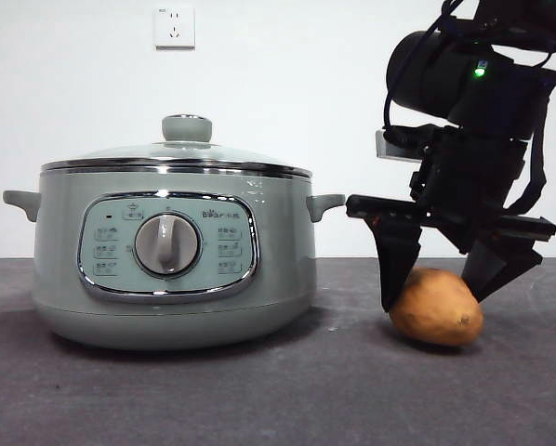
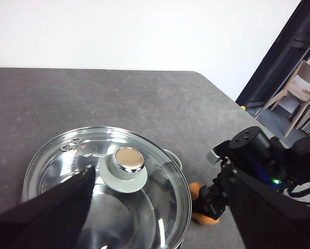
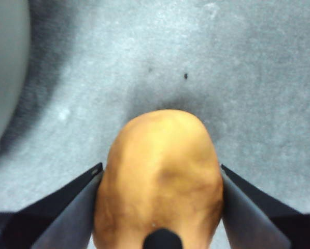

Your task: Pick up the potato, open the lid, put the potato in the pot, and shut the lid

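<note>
My right gripper (image 1: 436, 295) straddles the potato (image 1: 437, 318) on the table beside the pot (image 1: 171, 269) — jaws apart, flanking its sides, long axis running between them. Left gripper (image 2: 160, 207), also spread, hovers short of the pot.

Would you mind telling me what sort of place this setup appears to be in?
Probably a lab or test room, not a home kitchen: a bare white wall with one wall socket, a plain grey table holding only the pot and potato, and wooden chairs beyond a doorway.
</note>
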Action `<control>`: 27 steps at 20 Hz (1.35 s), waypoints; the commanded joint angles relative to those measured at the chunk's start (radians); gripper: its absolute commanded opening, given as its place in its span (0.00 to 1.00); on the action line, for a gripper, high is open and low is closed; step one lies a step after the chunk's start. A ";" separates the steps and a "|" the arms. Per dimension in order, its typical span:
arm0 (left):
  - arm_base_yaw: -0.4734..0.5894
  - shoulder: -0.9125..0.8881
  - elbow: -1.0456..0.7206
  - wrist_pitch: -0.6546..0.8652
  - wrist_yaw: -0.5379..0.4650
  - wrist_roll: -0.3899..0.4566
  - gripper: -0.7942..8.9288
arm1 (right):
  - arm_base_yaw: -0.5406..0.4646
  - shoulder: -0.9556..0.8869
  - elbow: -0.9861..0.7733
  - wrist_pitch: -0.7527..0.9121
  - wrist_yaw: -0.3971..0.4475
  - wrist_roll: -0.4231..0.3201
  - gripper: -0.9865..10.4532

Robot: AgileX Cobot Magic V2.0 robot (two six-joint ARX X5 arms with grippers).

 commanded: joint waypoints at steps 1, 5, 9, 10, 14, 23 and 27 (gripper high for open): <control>-0.002 0.016 -0.002 0.004 -0.002 0.016 0.50 | 0.007 -0.060 0.002 -0.024 -0.001 0.008 0.08; -0.026 0.098 -0.002 0.021 -0.012 0.038 0.50 | 0.007 -0.225 0.002 -0.152 0.000 -0.021 0.08; -0.146 0.212 -0.002 0.112 -0.169 0.044 0.50 | 0.007 -0.382 0.002 -0.285 0.007 -0.033 0.08; -0.182 0.241 -0.002 0.139 -0.207 0.044 0.50 | 0.007 -0.411 0.002 -0.301 0.007 -0.033 0.08; -0.348 0.371 -0.002 0.259 -0.443 0.064 0.50 | 0.007 -0.498 0.002 -0.338 0.007 -0.033 0.08; -0.444 0.601 -0.002 0.380 -0.610 0.119 0.50 | 0.007 -0.533 0.002 -0.402 0.007 -0.033 0.08; -0.447 0.624 -0.002 0.375 -0.608 0.130 0.27 | 0.007 -0.533 0.002 -0.405 0.007 -0.033 0.08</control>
